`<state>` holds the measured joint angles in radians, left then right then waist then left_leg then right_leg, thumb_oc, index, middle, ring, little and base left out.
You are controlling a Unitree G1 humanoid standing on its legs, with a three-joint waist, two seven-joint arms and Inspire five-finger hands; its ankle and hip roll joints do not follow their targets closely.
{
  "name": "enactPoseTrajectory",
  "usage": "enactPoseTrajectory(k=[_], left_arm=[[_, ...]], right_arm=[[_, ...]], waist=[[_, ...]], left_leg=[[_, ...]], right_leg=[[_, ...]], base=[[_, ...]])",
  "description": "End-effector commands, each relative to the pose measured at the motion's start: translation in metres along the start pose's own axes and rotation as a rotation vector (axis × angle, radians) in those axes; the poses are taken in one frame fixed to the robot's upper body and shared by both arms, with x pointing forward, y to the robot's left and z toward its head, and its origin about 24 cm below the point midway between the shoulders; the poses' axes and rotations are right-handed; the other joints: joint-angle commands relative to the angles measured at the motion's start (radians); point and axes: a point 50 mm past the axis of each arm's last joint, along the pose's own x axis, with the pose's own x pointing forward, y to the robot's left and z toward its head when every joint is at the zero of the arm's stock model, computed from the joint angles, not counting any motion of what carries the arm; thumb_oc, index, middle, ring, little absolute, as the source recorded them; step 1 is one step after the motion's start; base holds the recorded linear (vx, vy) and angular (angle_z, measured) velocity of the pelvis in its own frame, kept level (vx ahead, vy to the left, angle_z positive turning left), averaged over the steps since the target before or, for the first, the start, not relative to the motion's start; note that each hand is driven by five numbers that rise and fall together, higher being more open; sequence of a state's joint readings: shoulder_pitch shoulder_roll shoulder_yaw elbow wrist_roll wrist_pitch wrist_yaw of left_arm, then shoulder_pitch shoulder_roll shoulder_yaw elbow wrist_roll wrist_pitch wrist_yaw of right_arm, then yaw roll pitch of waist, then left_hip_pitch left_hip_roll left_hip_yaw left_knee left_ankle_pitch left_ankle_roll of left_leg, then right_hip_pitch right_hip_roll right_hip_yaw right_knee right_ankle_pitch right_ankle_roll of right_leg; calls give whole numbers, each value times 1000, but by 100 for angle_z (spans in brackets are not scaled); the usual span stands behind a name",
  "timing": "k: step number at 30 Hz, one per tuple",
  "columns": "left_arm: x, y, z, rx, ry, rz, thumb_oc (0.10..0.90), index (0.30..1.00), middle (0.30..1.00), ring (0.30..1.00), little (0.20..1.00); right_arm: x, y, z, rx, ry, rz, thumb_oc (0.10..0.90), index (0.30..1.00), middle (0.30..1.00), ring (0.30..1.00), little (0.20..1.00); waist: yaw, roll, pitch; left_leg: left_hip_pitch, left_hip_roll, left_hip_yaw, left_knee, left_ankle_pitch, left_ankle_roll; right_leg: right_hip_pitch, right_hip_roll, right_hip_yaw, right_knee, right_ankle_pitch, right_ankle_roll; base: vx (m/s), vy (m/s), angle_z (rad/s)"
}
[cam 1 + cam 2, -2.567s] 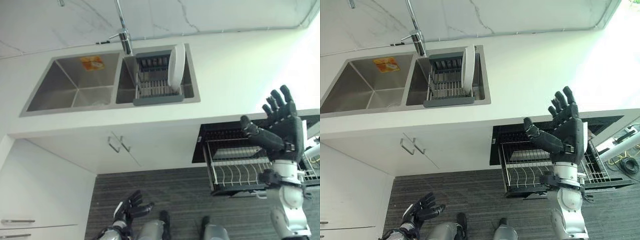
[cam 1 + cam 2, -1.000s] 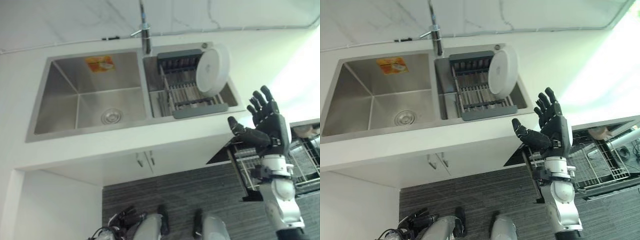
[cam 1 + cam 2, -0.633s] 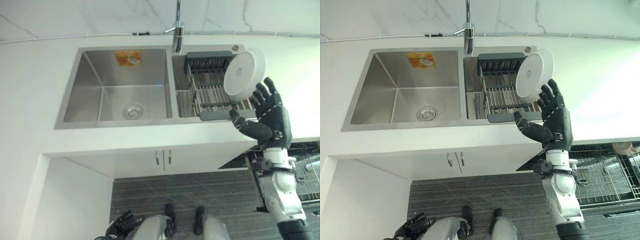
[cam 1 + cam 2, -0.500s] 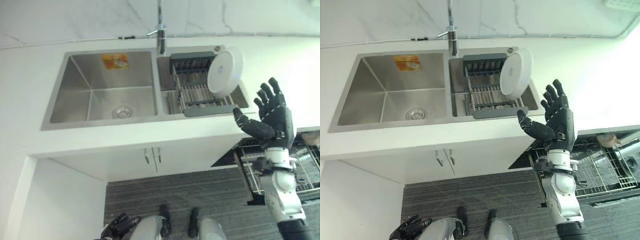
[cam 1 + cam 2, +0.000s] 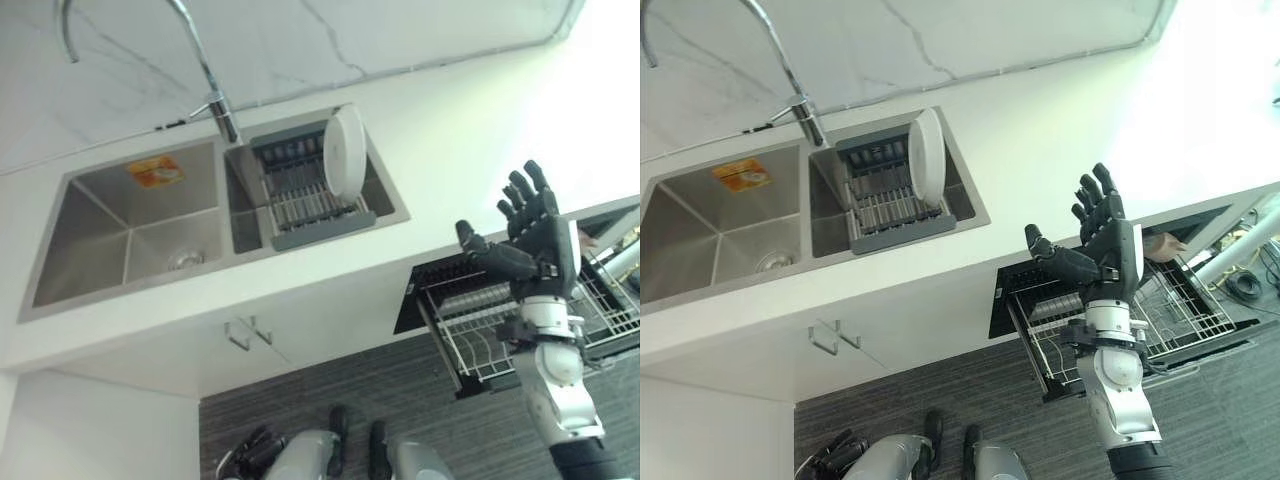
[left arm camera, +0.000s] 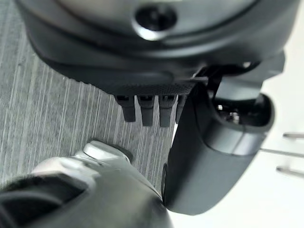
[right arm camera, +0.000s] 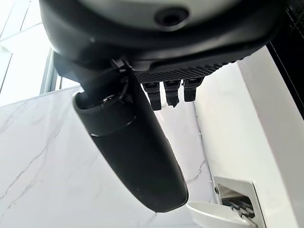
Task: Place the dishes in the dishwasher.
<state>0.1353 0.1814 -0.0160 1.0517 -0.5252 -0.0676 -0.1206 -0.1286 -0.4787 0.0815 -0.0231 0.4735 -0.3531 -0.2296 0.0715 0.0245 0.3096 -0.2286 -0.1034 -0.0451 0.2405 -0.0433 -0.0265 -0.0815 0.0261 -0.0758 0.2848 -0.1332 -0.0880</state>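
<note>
A white plate (image 5: 346,150) stands on edge in a grey dish rack (image 5: 305,195) set in the right basin of a steel double sink (image 5: 120,235), below a tall curved faucet (image 5: 205,75). The sink is let into a white countertop (image 5: 470,150) backed by a marbled wall. To the right of the sink and lower, the dishwasher's wire rack (image 5: 480,335) is pulled out from under the counter. The right hand (image 5: 535,250) is raised in front of this rack, well apart from the plate, fingers spread and straight, thumb held out, holding nothing. The left hand (image 5: 250,455) hangs low near the dark striped floor (image 5: 300,405), fingers loosely extended and empty.
</note>
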Motion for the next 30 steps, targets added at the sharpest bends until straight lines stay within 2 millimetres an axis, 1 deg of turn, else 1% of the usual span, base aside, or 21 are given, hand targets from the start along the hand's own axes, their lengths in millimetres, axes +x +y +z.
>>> enactPoseTrajectory(k=[1,2,3,4,5,6,7,8,9,11,12,15,18,20,22,23,30], left_arm=[[-7,2,-23,71,67,-25,800,900,900,900,900],[-8,4,-25,43,69,-14,800,900,900,900,900],[-8,5,-25,32,69,-9,800,900,900,900,900],[-9,9,-24,20,68,0,800,900,900,900,900],[-10,13,-23,27,69,14,800,900,900,900,900],[-9,15,-19,40,49,32,800,900,900,900,900],[-8,16,-14,17,30,30,800,900,900,900,900],[-7,20,-6,11,13,42,800,900,900,900,900],[-8,23,-4,-34,5,58,800,900,900,900,900],[-8,24,-4,-56,-1,55,800,900,900,900,900],[-8,21,-6,-52,-1,36,800,900,900,900,900],[-9,18,-14,8,26,28,800,900,900,900,900],[-10,17,-21,60,43,30,800,900,900,900,900],[-11,19,-23,54,47,43,800,900,900,900,900],[-12,22,-24,60,54,54,800,900,900,900,900],[-13,23,-26,72,64,58,800,900,900,900,900],[-15,26,-32,91,86,61,800,900,900,900,900]], right_arm=[[34,19,67,10,-356,71,800,900,900,900,900],[36,22,67,25,-354,86,800,900,900,900,900],[36,23,67,30,-354,91,800,900,900,900,900],[36,25,66,47,-355,95,800,900,900,900,900],[35,27,65,71,-348,101,800,900,900,900,900],[35,34,62,101,-358,121,800,900,900,900,900],[39,43,63,112,-375,151,800,900,900,900,900],[41,48,66,98,-381,171,800,900,900,900,900],[44,50,67,87,-373,198,800,900,900,900,900],[47,53,69,81,-378,206,800,900,900,900,900],[53,60,73,69,-389,209,800,900,900,900,900],[54,59,74,68,-387,185,800,900,900,900,900],[53,57,76,65,-395,172,800,900,900,900,900],[52,56,76,74,-389,153,800,900,900,900,900],[50,52,75,91,-381,130,800,900,900,900,900],[49,49,74,134,-370,116,800,900,900,900,900],[49,50,79,167,-397,94,800,900,900,900,900]], waist=[[40,1,-8],[51,8,-15],[56,10,-18],[67,18,-24],[69,36,-25],[70,59,-5],[76,66,10],[70,67,21],[72,58,14],[76,48,14],[86,39,9],[95,30,-4],[96,28,-13],[93,27,-21],[91,26,-31],[90,26,-37],[97,26,-54]], left_leg=[[-17,30,34,60,10,20],[-4,34,36,60,-10,33],[-1,39,43,60,-17,38],[9,55,66,60,-36,52],[30,68,64,60,-55,69],[56,80,55,60,-72,90],[73,89,61,60,-84,85],[92,94,51,60,-91,75],[91,96,51,60,-89,67],[85,94,52,60,-86,60],[68,106,57,60,-84,44],[53,115,53,60,-86,36],[43,127,54,60,-86,29],[43,132,59,60,-88,26],[47,138,67,60,-92,25],[49,141,69,60,-93,25],[42,141,68,60,-99,25]], right_leg=[[48,-64,-37,15,-54,117],[61,-72,-80,15,-57,121],[72,-73,-100,15,-61,123],[106,-71,-152,15,-64,130],[107,-69,-192,63,-6,152],[2,-141,-213,211,21,168],[-16,-194,-224,173,40,173],[14,-190,-203,83,20,174],[21,-197,-209,15,20,177],[1,-208,-199,15,14,182],[-22,-220,-202,15,6,188],[-23,-223,-213,15,-1,192],[-20,-221,-221,15,-7,190],[-17,-222,-224,15,-10,191],[-11,-226,-230,15,-11,193],[-8,-229,-232,15,-11,194],[-5,-238,-241,15,-16,200]], base=[[130,280,-72],[108,213,-22],[138,155,-20],[166,91,-80],[98,68,-94],[14,-35,-89],[16,-197,-40],[80,-305,-32],[83,-250,-27],[-31,-172,-1],[-45,-200,6],[6,-130,-12],[17,-44,12],[67,-4,7],[123,12,12],[114,12,5],[80,12,2]])
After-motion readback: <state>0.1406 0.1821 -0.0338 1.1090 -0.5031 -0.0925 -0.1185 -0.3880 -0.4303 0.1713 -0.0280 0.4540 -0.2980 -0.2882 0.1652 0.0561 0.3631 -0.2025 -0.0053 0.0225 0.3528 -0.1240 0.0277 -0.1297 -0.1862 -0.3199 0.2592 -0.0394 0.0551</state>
